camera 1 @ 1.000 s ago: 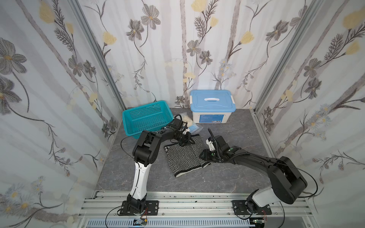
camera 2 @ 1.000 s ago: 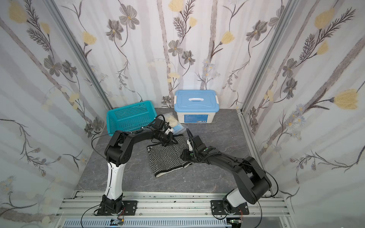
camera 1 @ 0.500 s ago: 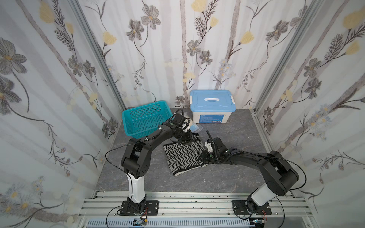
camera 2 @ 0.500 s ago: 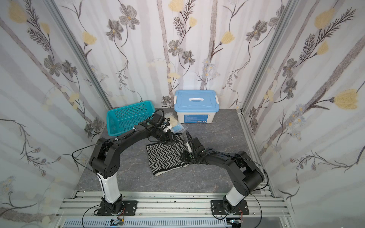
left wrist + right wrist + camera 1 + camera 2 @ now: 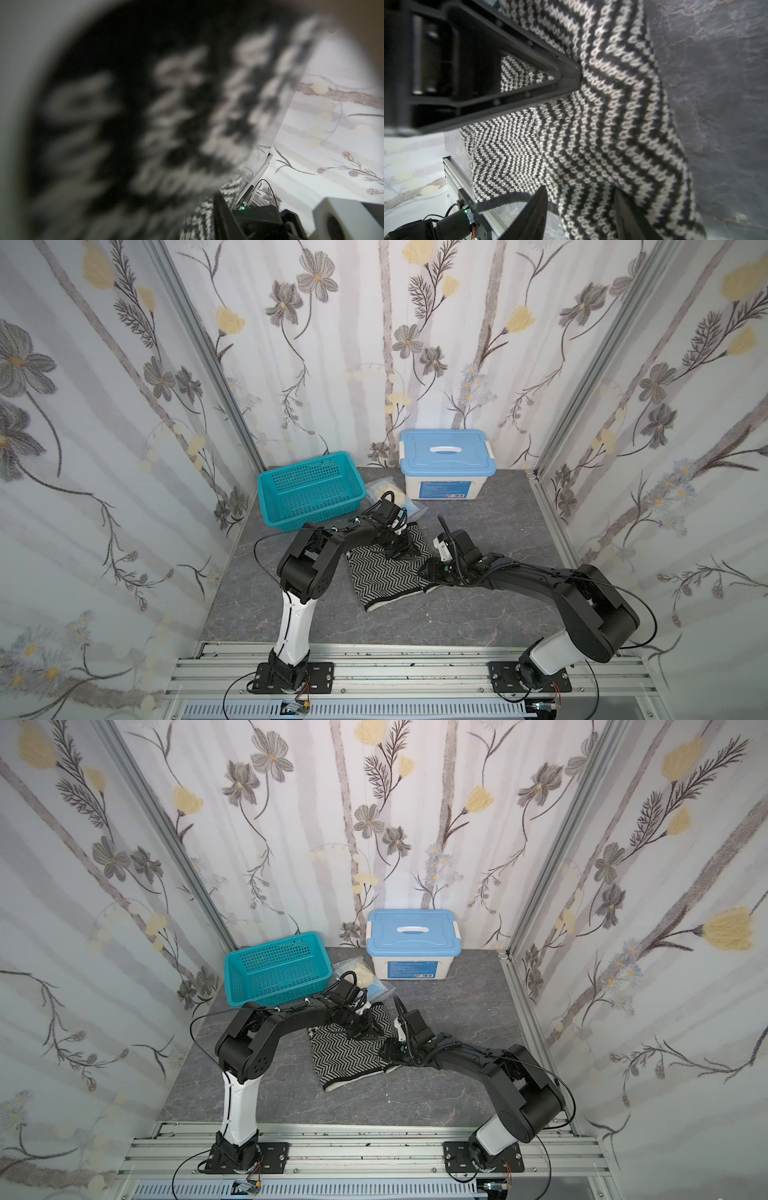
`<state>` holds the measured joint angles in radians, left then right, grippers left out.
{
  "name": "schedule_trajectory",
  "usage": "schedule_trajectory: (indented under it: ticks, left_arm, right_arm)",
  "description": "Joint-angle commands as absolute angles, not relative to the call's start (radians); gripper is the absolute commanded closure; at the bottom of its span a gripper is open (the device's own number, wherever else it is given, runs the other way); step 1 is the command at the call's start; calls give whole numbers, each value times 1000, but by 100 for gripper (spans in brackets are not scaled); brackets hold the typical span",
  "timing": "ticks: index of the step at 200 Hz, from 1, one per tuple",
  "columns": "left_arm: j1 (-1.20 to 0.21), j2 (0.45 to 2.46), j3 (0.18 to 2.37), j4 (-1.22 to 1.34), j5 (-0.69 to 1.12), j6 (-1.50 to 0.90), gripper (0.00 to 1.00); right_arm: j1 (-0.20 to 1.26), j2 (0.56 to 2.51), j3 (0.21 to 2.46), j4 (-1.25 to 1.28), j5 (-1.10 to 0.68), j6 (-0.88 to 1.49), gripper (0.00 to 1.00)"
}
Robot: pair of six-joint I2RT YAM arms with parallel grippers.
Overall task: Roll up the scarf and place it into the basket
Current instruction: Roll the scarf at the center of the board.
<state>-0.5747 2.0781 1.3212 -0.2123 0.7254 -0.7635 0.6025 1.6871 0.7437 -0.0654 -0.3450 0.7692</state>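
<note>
Scarf lies flat on the table, nearer than the basket; right gripper straddles its right edge, jaws apart, left gripper, state unclear, at the far edge; a tight roll likely needs both pinching level.

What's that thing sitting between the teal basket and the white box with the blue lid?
A clear bag with cream contents lies between the basket and the box. It shows in both top views.
</note>
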Motion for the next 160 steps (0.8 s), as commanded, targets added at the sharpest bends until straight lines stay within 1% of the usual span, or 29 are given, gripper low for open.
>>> schedule_trajectory:
  ticks: [1, 8, 14, 35, 50, 69, 96, 110, 144, 160]
  left_arm:
    - [-570, 2070, 1280, -185, 696, -761, 73]
    - [-565, 2063, 1260, -180, 692, -757, 73]
    - [-564, 2061, 1244, -174, 693, -754, 74]
    - [-556, 2061, 1207, -144, 700, -750, 75]
    - [-551, 2069, 1185, -112, 704, -760, 75]
    - [-542, 2077, 1159, -50, 715, -782, 76]
    - [-527, 2089, 1160, -43, 726, -778, 77]
    - [-515, 2091, 1156, -37, 728, -781, 77]
    - [-494, 2096, 1137, -13, 746, -782, 78]
    - [-489, 2100, 1127, -6, 754, -782, 78]
  right_arm:
    - [591, 1634, 768, -126, -332, 750, 26]
    - [576, 1615, 780, -151, -331, 745, 19]
    - [560, 1606, 794, -170, -335, 740, 16]
    - [484, 1612, 853, -225, -359, 699, 12]
    - [429, 1654, 892, -225, -401, 661, 12]
    - [395, 1764, 963, -216, -481, 607, 14]
    - [377, 1902, 985, -90, -612, 640, 18]
    - [375, 1929, 989, -43, -642, 650, 18]
    - [376, 1984, 992, -19, -685, 654, 18]
    - [375, 1998, 957, 49, -700, 684, 20]
